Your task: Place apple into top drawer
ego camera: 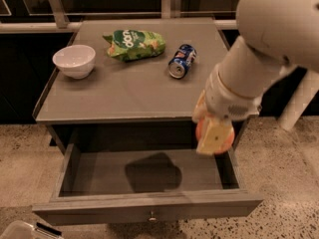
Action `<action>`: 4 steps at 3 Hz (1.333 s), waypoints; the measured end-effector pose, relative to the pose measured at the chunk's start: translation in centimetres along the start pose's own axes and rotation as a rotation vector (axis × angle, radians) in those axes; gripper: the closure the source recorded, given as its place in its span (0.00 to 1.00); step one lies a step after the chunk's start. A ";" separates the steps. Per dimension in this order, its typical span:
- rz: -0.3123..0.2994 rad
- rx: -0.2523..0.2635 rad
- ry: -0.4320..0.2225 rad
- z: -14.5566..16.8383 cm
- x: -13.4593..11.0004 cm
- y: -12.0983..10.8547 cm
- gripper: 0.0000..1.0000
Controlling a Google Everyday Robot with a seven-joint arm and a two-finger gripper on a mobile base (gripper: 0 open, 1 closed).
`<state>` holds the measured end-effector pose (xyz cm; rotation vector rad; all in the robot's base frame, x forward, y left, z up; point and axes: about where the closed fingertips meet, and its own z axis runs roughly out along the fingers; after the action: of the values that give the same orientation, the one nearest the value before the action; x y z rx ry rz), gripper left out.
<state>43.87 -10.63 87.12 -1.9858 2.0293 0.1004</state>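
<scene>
My gripper [214, 134] hangs from the white arm at the right, in the air in front of the tabletop's front edge and above the right part of the open top drawer [149, 176]. Its pale fingers [213, 137] are shut on the red-orange apple [227, 136], which shows on both sides of the front finger. The drawer is pulled out, its grey inside bare except for a dark shadow, and a small metal knob [152, 216] sits on its front panel.
On the grey tabletop [129, 91] lie a white bowl [74, 60] at the left, a green snack bag [134, 44] at the back, and a blue soda can [181, 61] on its side. A white leg stands at the far right.
</scene>
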 end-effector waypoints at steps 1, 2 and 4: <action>0.034 -0.001 -0.040 3.9 0.3 4.4 1.00; 0.066 -0.048 -0.062 11.3 2.2 6.4 1.00; 0.080 -0.087 -0.089 17.2 2.9 5.3 1.00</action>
<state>41.40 -8.77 69.17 -1.9134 2.0805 0.2940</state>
